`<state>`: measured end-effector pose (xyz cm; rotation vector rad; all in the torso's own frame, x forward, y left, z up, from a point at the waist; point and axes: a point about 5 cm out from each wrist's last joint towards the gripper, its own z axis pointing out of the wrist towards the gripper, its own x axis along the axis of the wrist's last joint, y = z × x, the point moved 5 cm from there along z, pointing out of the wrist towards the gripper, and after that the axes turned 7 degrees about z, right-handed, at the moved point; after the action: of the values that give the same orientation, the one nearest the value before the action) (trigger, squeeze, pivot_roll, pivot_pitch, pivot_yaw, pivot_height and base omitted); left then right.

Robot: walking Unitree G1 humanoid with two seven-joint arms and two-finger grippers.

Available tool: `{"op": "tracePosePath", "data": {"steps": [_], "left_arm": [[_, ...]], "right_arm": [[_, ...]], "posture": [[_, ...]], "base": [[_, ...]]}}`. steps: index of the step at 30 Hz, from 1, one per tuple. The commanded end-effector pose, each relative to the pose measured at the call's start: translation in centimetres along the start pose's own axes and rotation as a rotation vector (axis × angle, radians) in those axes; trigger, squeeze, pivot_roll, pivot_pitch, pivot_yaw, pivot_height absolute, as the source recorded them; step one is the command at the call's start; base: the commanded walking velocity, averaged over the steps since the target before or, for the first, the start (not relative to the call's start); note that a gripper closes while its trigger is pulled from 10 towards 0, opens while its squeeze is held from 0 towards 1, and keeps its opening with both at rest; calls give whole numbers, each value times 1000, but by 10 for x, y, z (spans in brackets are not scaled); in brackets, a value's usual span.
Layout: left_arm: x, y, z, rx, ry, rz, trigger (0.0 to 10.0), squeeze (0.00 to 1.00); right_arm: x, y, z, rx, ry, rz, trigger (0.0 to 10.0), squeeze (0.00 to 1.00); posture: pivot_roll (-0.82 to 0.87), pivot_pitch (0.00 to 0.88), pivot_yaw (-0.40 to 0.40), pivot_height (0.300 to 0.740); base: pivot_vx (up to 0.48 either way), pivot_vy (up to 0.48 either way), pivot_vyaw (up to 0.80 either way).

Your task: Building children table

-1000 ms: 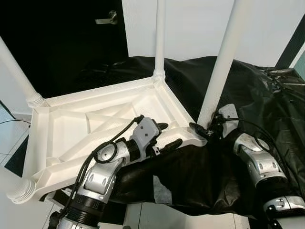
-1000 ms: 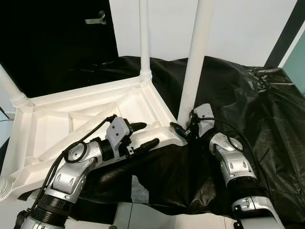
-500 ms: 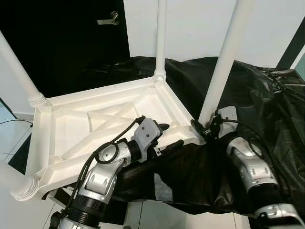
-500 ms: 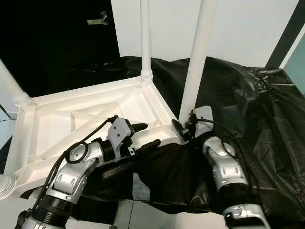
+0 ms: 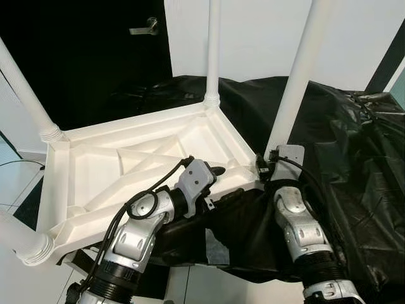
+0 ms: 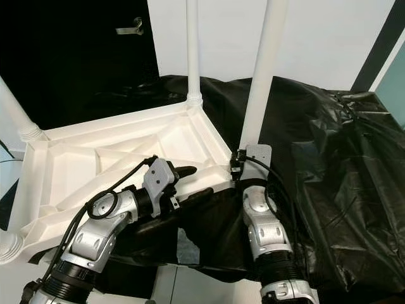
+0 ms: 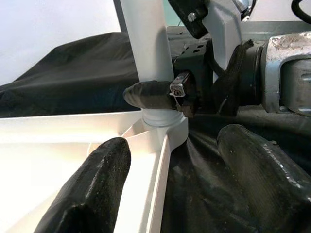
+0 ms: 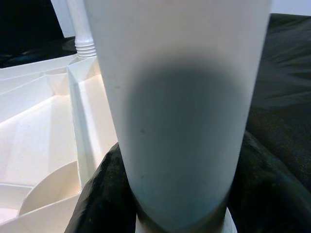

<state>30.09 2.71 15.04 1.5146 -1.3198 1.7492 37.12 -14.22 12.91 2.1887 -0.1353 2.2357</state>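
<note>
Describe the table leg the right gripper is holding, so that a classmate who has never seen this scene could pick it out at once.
An upturned white table lies on a black sheet, its legs pointing up. The leg stands in the corner nearest the robot's right arm. Unlike the other legs, it has the right gripper closed around its base.

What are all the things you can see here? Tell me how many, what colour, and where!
table frame: one, white, upside down, resting on the black sheet, ribbed underside facing up.
table legs: four, white, standing up from the frame's corners.
black sheet: one, black, crinkled, spread under the frame and off to the right.
door: one, dark, behind on the left.
door handle: one, silver, on the door.
wall: white, behind the legs.
left gripper: one, black fingers open astride the frame's near rim.
right gripper: one, black fingers closed around the base of the near right leg.
</note>
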Motion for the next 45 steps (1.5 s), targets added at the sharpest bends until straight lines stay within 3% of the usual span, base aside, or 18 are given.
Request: {"op": "tracePosePath", "data": {"steps": [1,3,4,11,12,15,22,27,32,34,36,37,40,41,42,43,44,45], "left_arm": [[-1,-4,-3,46,-13,2,10000,0],[-1,-5,-4,51,-16,3,10000,0],[-2,-7,-5,60,-22,3,10000,0],[-8,-12,-14,70,-60,-14,10000,0],[-11,-14,-19,68,-79,-16,10000,0],[-13,-15,-23,67,-91,-17,10000,0],[-38,-18,-80,-11,-281,-17,10000,0],[-45,-12,-103,-36,-358,-38,10000,0],[-48,-10,-111,-42,-387,-47,10000,0],[-51,-7,-124,-47,-423,-60,0,0],[-51,-7,-128,-51,-436,-67,0,0],[-53,-8,-129,-45,-454,-58,3529,0],[-56,-10,-129,-38,-466,-54,3765,0],[-60,-14,-127,-15,-488,-40,10000,0],[-64,-17,-126,-1,-506,-31,6431,0],[-64,-17,-126,-1,-506,-31,6431,0],[-77,-22,-123,25,-572,33,10000,0],[-77,-22,-123,25,-572,33,10000,0]], "right_arm": [[-1,11,-1,-5,-1,2,10000,0],[2,12,-1,1,10,7,10000,0],[6,14,-1,8,24,11,10000,1000],[16,12,-4,21,71,7,10000,1000],[18,10,-7,30,79,12,10000,0],[19,9,-8,36,85,16,10000,0],[14,13,-27,45,95,-1,10000,0],[13,18,-30,26,90,-6,10000,0],[12,19,-31,19,87,-12,10000,0],[11,18,-30,15,79,-9,10000,0],[11,17,-30,18,77,-7,10000,0],[11,15,-30,24,78,-4,10000,0],[13,13,-30,27,82,-2,10000,0],[15,12,-30,32,91,4,10000,0],[17,12,-30,32,100,2,10000,0],[17,12,-30,32,100,2,10000,0],[21,14,-32,33,117,8,10000,0],[21,14,-32,33,117,8,10000,0]], "posture": [[70,0,-18,740],[71,0,-20,740],[72,0,-21,740],[70,0,-24,740],[70,0,-24,740],[70,0,-24,740],[68,0,-13,740],[64,0,-2,740],[66,0,-1,740],[75,0,-7,740],[76,0,-7,740],[79,0,-10,740],[78,0,-10,740],[75,0,-9,740],[74,0,-7,740],[74,0,-7,740],[65,0,2,740],[65,0,2,740]], "base": [[0,0,0],[0,0,0],[0,0,0],[0,0,0],[0,0,0],[0,0,0],[0,0,0],[0,0,0],[0,0,0],[0,0,0],[0,0,0],[0,0,0],[0,0,0],[0,0,0],[0,0,0],[0,0,0],[0,0,0],[0,0,0]]}}
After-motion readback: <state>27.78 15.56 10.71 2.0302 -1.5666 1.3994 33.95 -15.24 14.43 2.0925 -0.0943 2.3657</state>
